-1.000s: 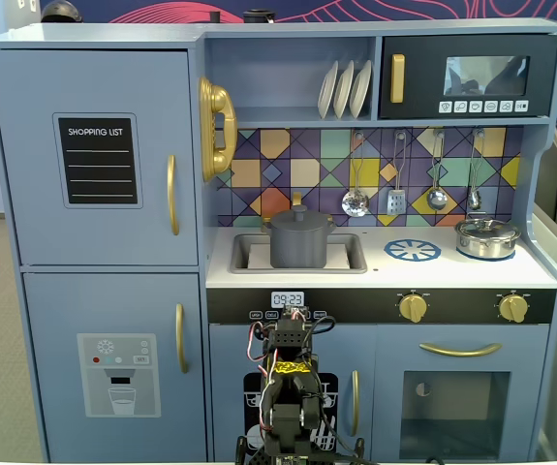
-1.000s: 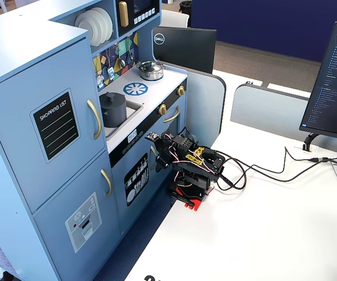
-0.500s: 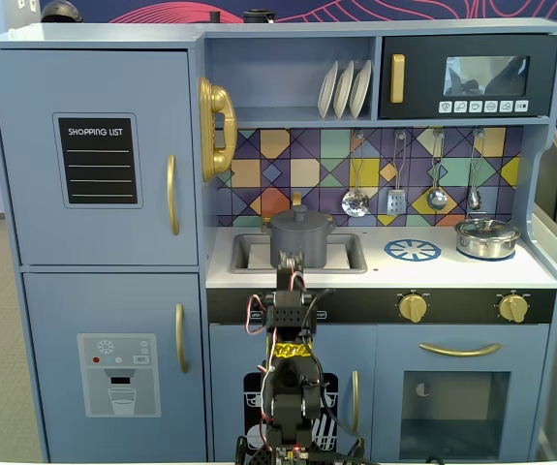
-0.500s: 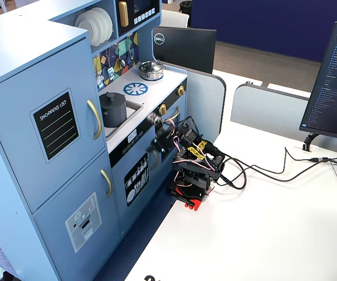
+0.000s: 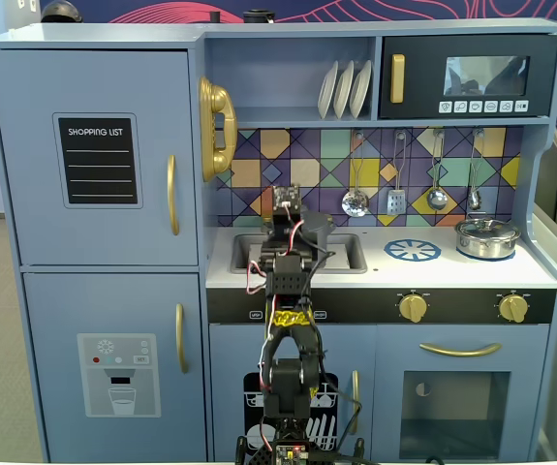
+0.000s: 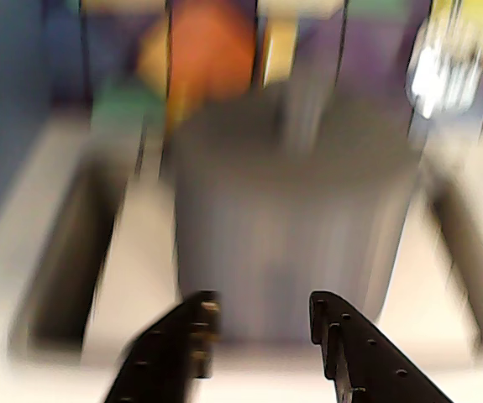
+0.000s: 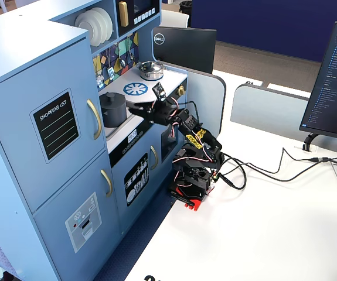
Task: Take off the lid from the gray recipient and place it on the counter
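Note:
The gray recipient (image 7: 113,111) stands in the recessed sink of the counter (image 7: 171,76) with the lid (image 7: 112,95) on it. In a fixed view the arm hides most of the pot (image 5: 321,233). The blurred wrist view shows the pot (image 6: 291,227) straight ahead, filling the middle, its lid (image 6: 308,126) a dark smear on top. My gripper (image 6: 258,306) is open and empty, with its fingertips just short of the pot's wall. From the side the gripper (image 7: 132,107) sits level with the pot's upper half, right beside it.
A shiny silver pot (image 5: 486,237) with its lid stands at the counter's right end, past the blue burner ring (image 5: 413,251). Utensils (image 5: 395,199) hang on the tiled back wall. The sink (image 5: 348,254) lies under the gripper. A shelf with plates (image 5: 344,88) is overhead.

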